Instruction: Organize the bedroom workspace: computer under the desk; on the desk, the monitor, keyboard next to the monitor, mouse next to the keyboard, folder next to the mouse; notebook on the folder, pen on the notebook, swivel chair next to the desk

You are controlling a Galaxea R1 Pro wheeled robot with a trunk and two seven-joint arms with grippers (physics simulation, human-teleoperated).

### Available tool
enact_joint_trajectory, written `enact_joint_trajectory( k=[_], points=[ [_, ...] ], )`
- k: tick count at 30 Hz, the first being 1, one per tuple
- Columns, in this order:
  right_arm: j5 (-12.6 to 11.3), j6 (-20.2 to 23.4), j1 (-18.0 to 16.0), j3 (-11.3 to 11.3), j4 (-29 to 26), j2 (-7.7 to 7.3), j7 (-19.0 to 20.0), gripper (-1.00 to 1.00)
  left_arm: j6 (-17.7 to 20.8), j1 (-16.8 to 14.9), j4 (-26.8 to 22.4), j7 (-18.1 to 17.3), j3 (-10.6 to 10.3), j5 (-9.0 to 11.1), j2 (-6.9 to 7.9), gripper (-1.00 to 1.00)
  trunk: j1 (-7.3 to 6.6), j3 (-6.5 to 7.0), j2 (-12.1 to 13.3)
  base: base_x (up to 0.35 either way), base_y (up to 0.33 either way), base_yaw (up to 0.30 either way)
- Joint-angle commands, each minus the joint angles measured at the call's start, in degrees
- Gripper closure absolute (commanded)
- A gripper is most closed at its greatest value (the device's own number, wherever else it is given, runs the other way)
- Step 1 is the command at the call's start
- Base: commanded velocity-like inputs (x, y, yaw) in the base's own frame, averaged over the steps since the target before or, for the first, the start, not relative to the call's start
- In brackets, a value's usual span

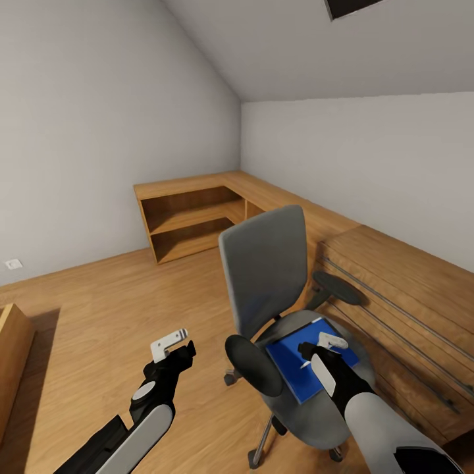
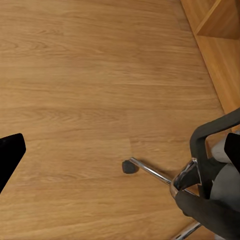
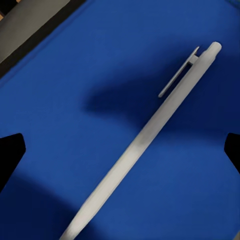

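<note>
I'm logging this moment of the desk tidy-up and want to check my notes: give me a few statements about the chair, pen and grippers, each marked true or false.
1. A blue folder lies on the seat of the swivel chair. True.
2. A white pen lies on the blue surface. True.
3. The right gripper has closed on the pen. False: in the right wrist view its fingertips stand wide apart on either side of the pen, above it.
4. The left gripper holds a keyboard. False: it is open over bare wooden floor.
5. The chair's armrests are white. False: the armrests are black.
</note>
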Motion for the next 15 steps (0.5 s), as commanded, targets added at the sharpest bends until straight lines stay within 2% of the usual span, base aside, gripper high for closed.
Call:
enact_joint_trajectory(
  k=[1, 6, 12, 15],
  points=[
    [-0.2, 0.28, -0.01, -0.17, -0.13, 0.04, -0.19, -1.0, 0.47, -0.07, -0.08, 0.35, -0.09, 0.03, 0.04, -1.0, 0.0, -0.05, -0.03, 0.0, 0.0, 0.0],
    [-0.2, 0.28, -0.01, -0.22, -0.13, 0.01, -0.19, -1.0, 0.47, -0.08, -0.08, 0.35, -0.09, 0.03, 0.04, -1.0, 0.0, -0.05, -0.03, 0.0, 0.0, 0.0],
    [-0.2, 0.44, -0.01, -0.28, -0.12, -0.05, -0.19, -1.0, 0.47, -0.08, -0.08, 0.35, -0.09, 0.03, 0.04, -1.0, 1.31, -1.13, -2.43, 0.0, 0.0, 0.0],
    [-0.2, 0.58, -0.01, -0.7, -0.12, -0.04, -0.23, -1.0, 0.47, -0.08, -0.08, 0.35, -0.09, 0.03, 0.04, -1.0, 1.31, -1.13, -2.43, 0.0, 0.0, 0.0]
  ],
)
